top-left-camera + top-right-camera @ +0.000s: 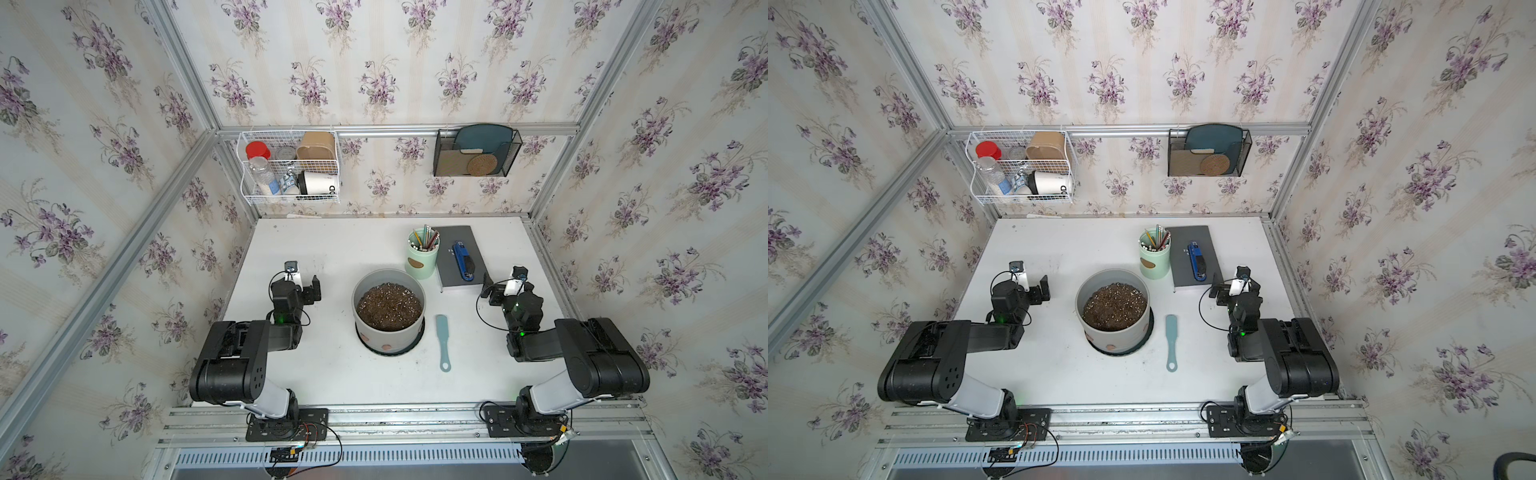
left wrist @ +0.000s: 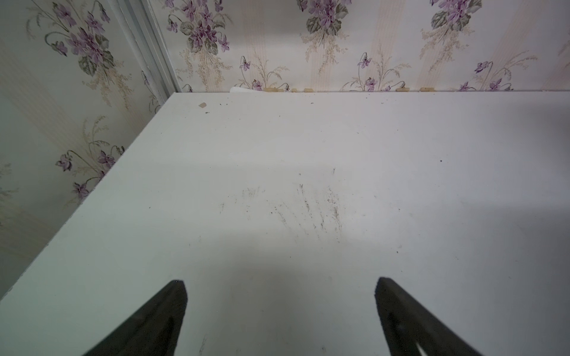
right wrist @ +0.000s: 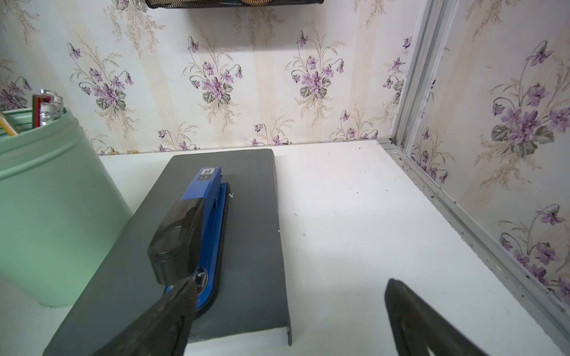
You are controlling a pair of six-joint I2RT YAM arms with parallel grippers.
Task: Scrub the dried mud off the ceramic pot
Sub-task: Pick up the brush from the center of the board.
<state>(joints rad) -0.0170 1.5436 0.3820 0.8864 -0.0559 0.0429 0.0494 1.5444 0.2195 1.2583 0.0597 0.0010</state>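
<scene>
Left claw [image 2: 279, 280]: jaws spread fully, nothing held; poised over bare bench [image 2: 308, 148], well left of ceramic pot [image 1: 401, 337]. Right claw [image 3: 291, 280]: jaws spread fully, nothing held; positioned well right of pot. Pot stood between both claws on black saucer [image 1: 395, 353], filled with soil [image 1: 390, 307]. Dried mud [image 1: 387, 346] blobs located low on pot's near wall. Teal brush [image 1: 443, 343] laid just right of pot, untouched.
</scene>
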